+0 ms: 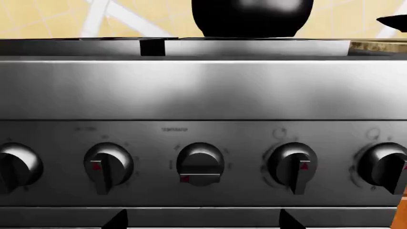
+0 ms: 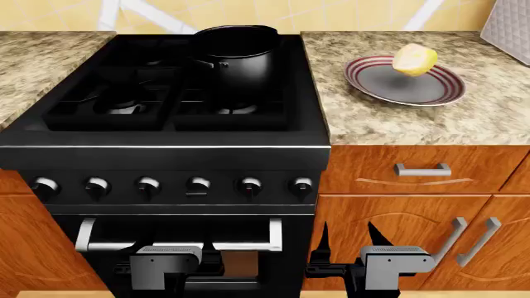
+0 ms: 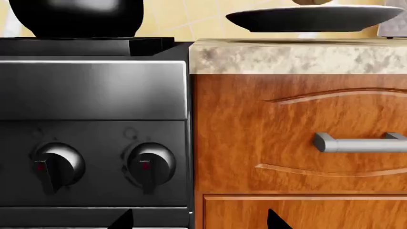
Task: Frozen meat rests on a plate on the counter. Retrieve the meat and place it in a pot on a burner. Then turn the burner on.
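Nothing looks done yet. In the head view, bottom left, the left gripper (image 2: 168, 261) hangs low; its jaws cannot be told. Upper centre, the glossy black cylindrical metal pot (image 2: 236, 56) sits on a front burner. Bottom right, the right gripper (image 2: 348, 239) has jaws spread, empty. Upper right, the pale yellow lumpy meat (image 2: 414, 59) lies on the round grey red-ringed plate (image 2: 389, 84) on the speckled granite counter (image 2: 364, 124). Fetching, potting and lighting all remain.

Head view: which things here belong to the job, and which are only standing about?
For the job:
meat
plate
counter
pot
burner knobs
right gripper, jaws open

Not needed:
oven handle
drawer handle
cabinet door handles
grey object, far right corner
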`<state>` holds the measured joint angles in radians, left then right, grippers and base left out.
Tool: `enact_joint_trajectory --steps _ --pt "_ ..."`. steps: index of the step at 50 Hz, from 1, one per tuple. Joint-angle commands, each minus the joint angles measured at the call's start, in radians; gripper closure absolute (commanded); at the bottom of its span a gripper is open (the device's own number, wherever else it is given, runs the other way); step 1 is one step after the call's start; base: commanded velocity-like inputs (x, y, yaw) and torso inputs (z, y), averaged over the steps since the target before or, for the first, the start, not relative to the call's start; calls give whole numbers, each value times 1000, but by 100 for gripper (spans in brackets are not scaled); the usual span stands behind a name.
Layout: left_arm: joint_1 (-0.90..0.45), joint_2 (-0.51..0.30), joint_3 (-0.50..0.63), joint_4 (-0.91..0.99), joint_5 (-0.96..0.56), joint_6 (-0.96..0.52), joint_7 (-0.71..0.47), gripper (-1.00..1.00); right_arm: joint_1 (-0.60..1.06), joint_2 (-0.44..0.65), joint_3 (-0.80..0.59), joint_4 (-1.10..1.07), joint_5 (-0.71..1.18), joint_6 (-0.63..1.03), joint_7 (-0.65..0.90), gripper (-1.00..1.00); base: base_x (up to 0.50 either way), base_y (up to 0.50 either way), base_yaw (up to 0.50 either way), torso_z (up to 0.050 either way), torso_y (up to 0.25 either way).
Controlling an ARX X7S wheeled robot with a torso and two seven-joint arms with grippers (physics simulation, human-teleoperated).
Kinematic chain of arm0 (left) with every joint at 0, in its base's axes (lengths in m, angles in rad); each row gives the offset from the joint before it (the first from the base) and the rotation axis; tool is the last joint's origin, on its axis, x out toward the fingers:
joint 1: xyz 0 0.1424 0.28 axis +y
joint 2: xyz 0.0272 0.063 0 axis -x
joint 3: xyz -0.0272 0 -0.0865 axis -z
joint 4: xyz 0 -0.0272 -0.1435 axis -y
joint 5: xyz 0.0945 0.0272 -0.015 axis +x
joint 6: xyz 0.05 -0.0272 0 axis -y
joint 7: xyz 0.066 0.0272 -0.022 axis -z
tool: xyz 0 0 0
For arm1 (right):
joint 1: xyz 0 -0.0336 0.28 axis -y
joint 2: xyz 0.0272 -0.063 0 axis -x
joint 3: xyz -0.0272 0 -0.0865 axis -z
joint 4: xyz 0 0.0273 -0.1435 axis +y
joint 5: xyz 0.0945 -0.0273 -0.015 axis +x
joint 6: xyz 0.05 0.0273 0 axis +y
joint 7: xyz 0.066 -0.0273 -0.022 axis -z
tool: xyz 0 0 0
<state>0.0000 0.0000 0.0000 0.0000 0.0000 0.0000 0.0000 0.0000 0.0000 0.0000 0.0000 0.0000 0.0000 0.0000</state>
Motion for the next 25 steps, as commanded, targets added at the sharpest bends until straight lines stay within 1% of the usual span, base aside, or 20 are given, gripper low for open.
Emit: enact_joint_trajectory --steps 1,3,5,13,25 --pt "0 -16 19 1 -15 -3 -19 -100 -2 16 -22 -2 15 -3 18 -100 0 0 0 0 0" --pt "2 -28 30 5 -23 -10 -20 -100 -10 27 -29 -9 23 -7 25 -100 0 0 0 0 0" --pt "11 -39 32 13 -62 0 3 -100 -14 35 -38 -15 26 -9 31 -100 0 0 0 15 0" --pt "18 -60 44 25 -111 -18 12 -100 -13 51 -69 -24 32 2 50 -100 0 0 0 50 0" --pt "29 -76 58 39 -132 -18 -3 -100 -19 66 -90 -48 64 12 67 -100 0 0 0 50 0"
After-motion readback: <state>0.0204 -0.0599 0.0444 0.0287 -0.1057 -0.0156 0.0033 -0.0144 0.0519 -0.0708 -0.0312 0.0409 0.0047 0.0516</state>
